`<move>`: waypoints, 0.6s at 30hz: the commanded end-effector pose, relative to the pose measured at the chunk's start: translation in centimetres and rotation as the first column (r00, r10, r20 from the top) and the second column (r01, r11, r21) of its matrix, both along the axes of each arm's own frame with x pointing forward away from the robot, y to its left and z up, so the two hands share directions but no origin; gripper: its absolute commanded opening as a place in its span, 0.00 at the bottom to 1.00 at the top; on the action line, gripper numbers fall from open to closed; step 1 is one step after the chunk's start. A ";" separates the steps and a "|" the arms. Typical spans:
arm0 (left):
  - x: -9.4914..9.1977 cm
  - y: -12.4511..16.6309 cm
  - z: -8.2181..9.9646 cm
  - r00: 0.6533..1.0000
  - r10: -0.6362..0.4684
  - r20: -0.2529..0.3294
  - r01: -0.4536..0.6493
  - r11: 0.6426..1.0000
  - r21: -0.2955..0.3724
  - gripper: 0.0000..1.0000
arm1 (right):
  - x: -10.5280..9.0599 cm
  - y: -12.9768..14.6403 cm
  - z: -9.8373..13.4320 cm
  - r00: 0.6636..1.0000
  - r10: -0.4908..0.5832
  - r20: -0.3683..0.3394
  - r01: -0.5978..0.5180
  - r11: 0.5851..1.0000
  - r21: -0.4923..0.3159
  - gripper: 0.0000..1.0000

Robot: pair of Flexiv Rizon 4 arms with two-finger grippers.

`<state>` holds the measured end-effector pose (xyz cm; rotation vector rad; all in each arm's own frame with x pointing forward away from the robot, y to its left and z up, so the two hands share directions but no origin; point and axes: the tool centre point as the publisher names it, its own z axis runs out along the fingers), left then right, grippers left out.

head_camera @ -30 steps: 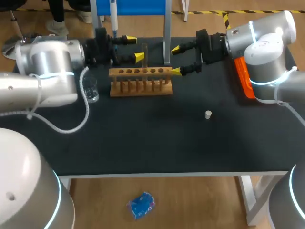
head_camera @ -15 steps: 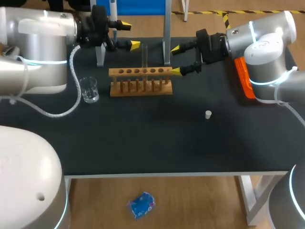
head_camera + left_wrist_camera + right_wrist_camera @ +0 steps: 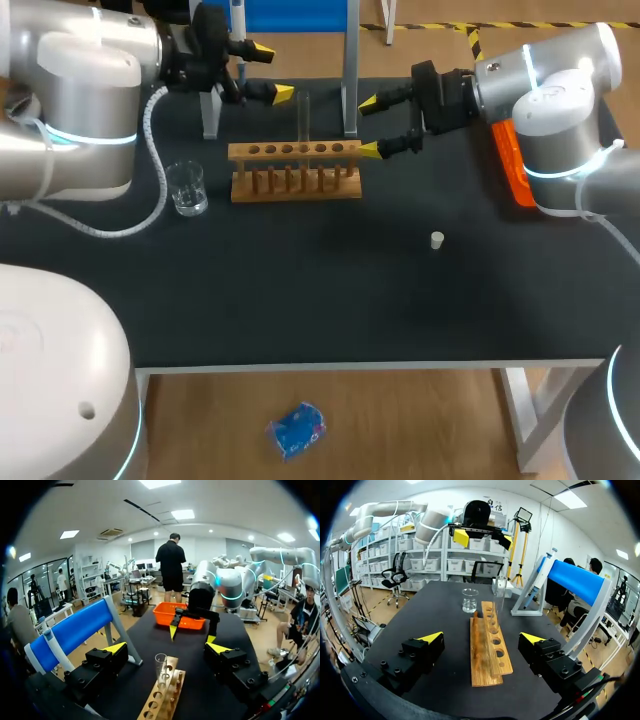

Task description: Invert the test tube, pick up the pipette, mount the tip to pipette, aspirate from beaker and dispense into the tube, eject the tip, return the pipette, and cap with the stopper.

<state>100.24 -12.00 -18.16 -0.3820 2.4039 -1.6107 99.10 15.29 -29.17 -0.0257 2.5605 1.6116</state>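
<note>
My left arm came in over the far left corner of the black table (image 3: 330,290). The left gripper (image 3: 272,72) hung there with its yellow-tipped fingers spread apart and nothing between them, near the left leg of the blue-topped grey stand (image 3: 347,70). In the left wrist view that gripper (image 3: 167,649) looked along the rack towards my other arm.

Nearer the front stood a small clear glass beaker (image 3: 187,188), upright, just left of the wooden test tube rack (image 3: 295,168). A slim white pipette (image 3: 237,20) hung on the stand, close to the left gripper.

A clear glass test tube (image 3: 303,118) stood upright in one of the rack's middle holes, its open mouth upward (image 3: 160,669).

The right gripper (image 3: 369,126) hovered just off the rack's right end, its fingers wide apart and holding nothing. From the right wrist view the rack (image 3: 487,645) ran straight ahead of the gripper (image 3: 481,638), with the beaker (image 3: 470,600) beyond it.

A small white stopper (image 3: 437,240) lay alone on the table, well apart from the rack. An orange plastic tray (image 3: 512,165) sat at the right edge, partly hidden by my right arm.
</note>
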 end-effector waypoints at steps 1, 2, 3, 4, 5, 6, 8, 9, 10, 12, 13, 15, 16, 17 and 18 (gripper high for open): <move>0.0 1.0 0.2 0.999 0.039 0.003 -0.039 0.999 0.007 1.00 | 0.0 -0.1 0.0 1.000 0.001 0.001 -0.001 1.000 0.001 1.00; 0.0 1.5 0.3 0.999 0.053 0.004 -0.054 0.998 0.012 1.00 | 0.0 -0.1 0.0 1.000 0.001 0.001 -0.001 1.000 0.001 1.00; 0.1 2.3 0.4 0.997 0.079 0.008 -0.079 0.997 0.011 1.00 | 0.0 -0.1 0.0 1.000 0.001 0.001 -0.001 1.000 0.001 1.00; 0.0 2.9 0.4 0.996 0.093 0.012 -0.093 0.996 0.012 1.00 | 0.0 -0.1 0.0 1.000 0.001 0.001 -0.001 1.000 0.001 1.00; 0.0 3.7 0.5 0.993 0.114 0.016 -0.114 0.993 0.012 1.00 | 0.0 -0.1 0.0 1.000 0.001 0.001 -0.001 1.000 0.001 1.00; -0.1 4.2 0.5 0.992 0.128 0.018 -0.128 0.992 0.011 1.00 | 0.0 -0.1 0.0 1.000 0.001 0.001 -0.001 1.000 0.001 1.00; -0.2 5.5 0.7 0.987 0.157 0.027 -0.157 0.988 0.002 1.00 | 0.0 -0.1 0.0 1.000 0.001 0.001 -0.001 1.000 0.001 1.00; -0.3 6.0 0.7 0.985 0.172 0.026 -0.172 0.985 -0.001 1.00 | 0.0 -0.1 0.0 1.000 0.001 0.001 -0.001 1.000 0.001 1.00; -0.3 6.8 0.7 0.981 0.190 0.031 -0.190 0.982 -0.007 1.00 | 0.0 -0.1 0.0 1.000 0.001 0.001 -0.001 1.000 0.001 1.00; -0.5 7.6 1.0 0.978 0.206 0.035 -0.206 0.979 -0.008 1.00 | 0.0 -0.1 0.0 1.000 0.001 0.001 -0.001 1.000 0.001 1.00; -0.5 8.5 1.0 0.976 0.216 0.042 -0.216 0.976 -0.009 1.00 | 0.0 -0.1 0.0 1.000 0.001 0.001 -0.001 1.000 0.001 1.00; -0.7 9.8 1.3 0.971 0.233 0.048 -0.233 0.972 -0.001 1.00 | 0.0 -0.1 0.0 1.000 0.001 0.001 -0.001 1.000 0.001 1.00; -0.8 10.2 1.4 0.969 0.241 0.050 -0.241 0.971 -0.001 1.00 | 0.0 -0.1 0.0 1.000 0.001 0.001 -0.001 1.000 0.001 1.00; -0.9 10.8 1.5 0.967 0.248 0.052 -0.249 0.969 0.001 1.00 | 0.0 -0.1 0.0 1.000 0.001 0.001 -0.001 1.000 0.001 1.00; -1.0 11.6 1.7 0.965 0.256 0.056 -0.257 0.966 0.004 1.00 | 0.0 -0.1 0.0 1.000 0.001 0.001 -0.001 1.000 0.001 1.00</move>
